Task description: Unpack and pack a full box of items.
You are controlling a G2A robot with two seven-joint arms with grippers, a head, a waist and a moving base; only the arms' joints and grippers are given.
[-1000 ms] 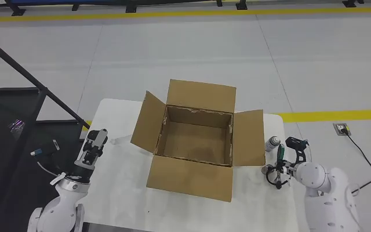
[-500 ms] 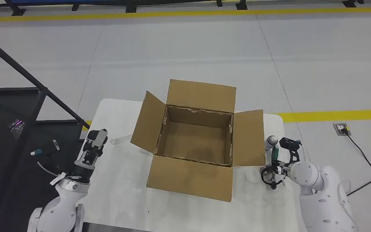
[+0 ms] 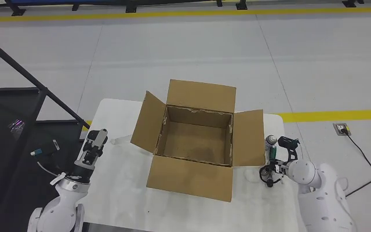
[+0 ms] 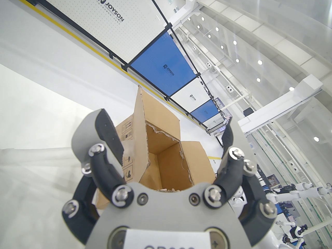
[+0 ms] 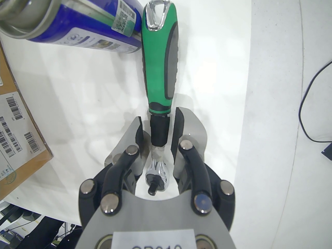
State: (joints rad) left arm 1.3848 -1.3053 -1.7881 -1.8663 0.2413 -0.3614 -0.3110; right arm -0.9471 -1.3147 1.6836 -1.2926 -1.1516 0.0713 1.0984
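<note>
Cardboard box (image 3: pixel 201 95): centre of white table (image 3: pixel 119 174), four flaps splayed.
Green-handled ratchet (image 5: pixel 159 60): flat on the table right of the box, just beside a blue can (image 5: pixel 85 24).
Right gripper (image 5: pixel 158 120): jaws partly open, straddling the ratchet's black neck, no longer clamped.
Left gripper (image 4: pixel 166 123): jaws wide apart, holding nothing, near the table's left edge.

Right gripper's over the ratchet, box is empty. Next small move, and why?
Probably lift the right gripper straight up. It brought the ratchet here over the last second. Now its jaws stand apart from the neck, and the tool lies on the table, handle end beside the blue can.
</note>
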